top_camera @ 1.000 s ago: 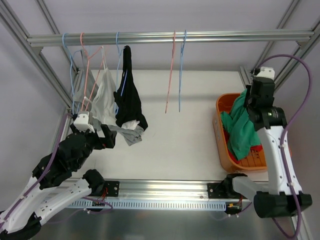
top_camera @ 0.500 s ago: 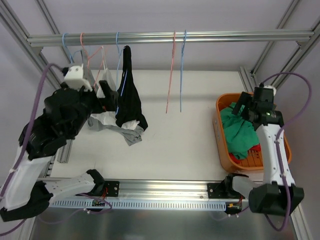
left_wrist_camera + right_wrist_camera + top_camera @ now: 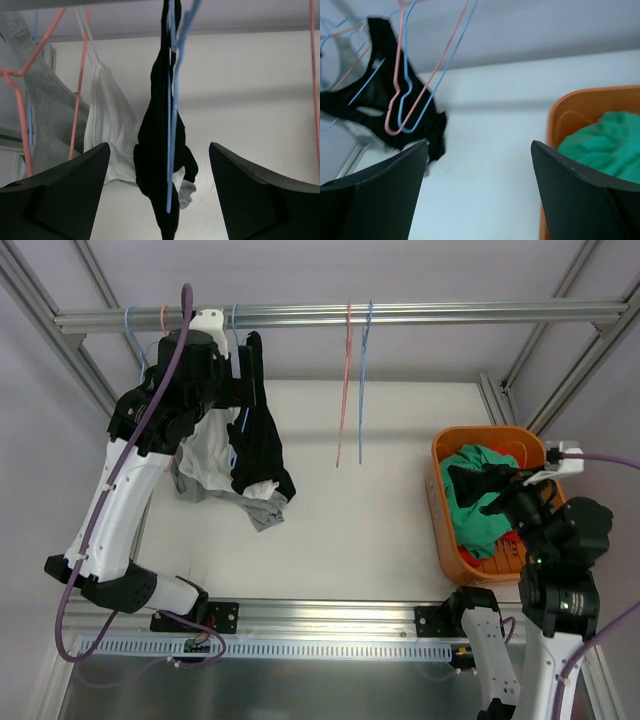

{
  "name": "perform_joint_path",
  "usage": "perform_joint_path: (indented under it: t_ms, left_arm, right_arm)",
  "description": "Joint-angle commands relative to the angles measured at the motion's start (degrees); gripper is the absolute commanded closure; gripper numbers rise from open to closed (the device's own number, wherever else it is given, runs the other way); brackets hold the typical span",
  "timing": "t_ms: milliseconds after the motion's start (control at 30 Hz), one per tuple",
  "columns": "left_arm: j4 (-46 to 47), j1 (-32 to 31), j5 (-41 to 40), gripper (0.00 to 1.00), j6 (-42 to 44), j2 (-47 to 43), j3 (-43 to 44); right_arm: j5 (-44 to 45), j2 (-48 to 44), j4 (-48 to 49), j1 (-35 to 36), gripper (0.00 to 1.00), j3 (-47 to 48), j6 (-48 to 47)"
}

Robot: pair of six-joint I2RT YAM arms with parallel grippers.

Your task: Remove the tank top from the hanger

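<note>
Observe the orange basket (image 3: 484, 432), right on the worktop (image 3: 370, 490): it holds a green garment (image 3: 478, 508). Left tool (image 3: 159, 146) spread wide, facing the black tank top (image 3: 150, 165); right tool (image 3: 479, 146) likewise wide, empty.

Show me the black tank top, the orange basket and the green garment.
black tank top (image 3: 152, 150), left wrist view, hanging body
orange basket (image 3: 437, 502), top external view, left wall
green garment (image 3: 478, 515), top external view, middle of heap

Bright, even light; blurred right-wrist view.
</note>
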Motion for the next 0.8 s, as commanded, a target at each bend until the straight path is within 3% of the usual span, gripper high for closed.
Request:
perform_joint_path:
  t_ms: [0,133,233,400,767]
  left_arm:
    - [-0.06,3.66,4.29,0.19,3.12,3.85,3.47]
    - [0.11,6.3,7.99,0.53,3.65,7.11,5.76]
    - [0.03,6.48,9.48,0.67,3.56,8.87,7.43]
    - [0.11,6.48,11.06,1.0,2.95,8.96,9.01]
    - [1.08,6.48,15.09,1.0,1.46,6.15,14.2]
  right_arm:
    - [-20.44,2.47,6.82,-0.3,0.12,-4.96,6.1]
    - [-21.96,1.41,7.62,-0.3,0.14,-6.19,6.47]
    - [-22.14,0.88,7.44,-0.3,0.14,-6.28,6.11]
    - [-21.88,0.79,7.62,-0.3,0.15,-6.81,6.11]
    - [-24.59,2.72,10.33,-0.3,0.15,-8.39,6.99]
